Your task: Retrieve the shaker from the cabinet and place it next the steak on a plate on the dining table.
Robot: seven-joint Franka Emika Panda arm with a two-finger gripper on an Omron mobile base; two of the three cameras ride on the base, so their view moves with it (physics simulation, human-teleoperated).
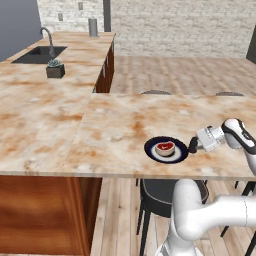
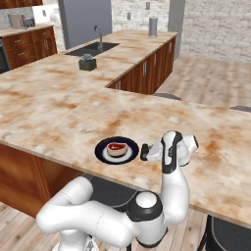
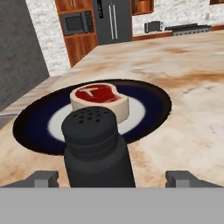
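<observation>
A marble-look bench with a sunken dark sink (image 1: 39, 54) and curved silver tap (image 1: 48, 39) runs along the far left. A small dark square pot holding a green plant (image 1: 55, 69) stands just beside the sink. A grey cylinder canister (image 1: 93, 27) stands upright at the bench's far end. Dark round stools (image 1: 156, 92) sit tucked on the far side.

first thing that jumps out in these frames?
The black shaker looms in the hand view between the spread tips of the gripper, upright just short of the dark-blue plate. The red steak sits at the plate's white centre, near the dining table's front edge.
</observation>
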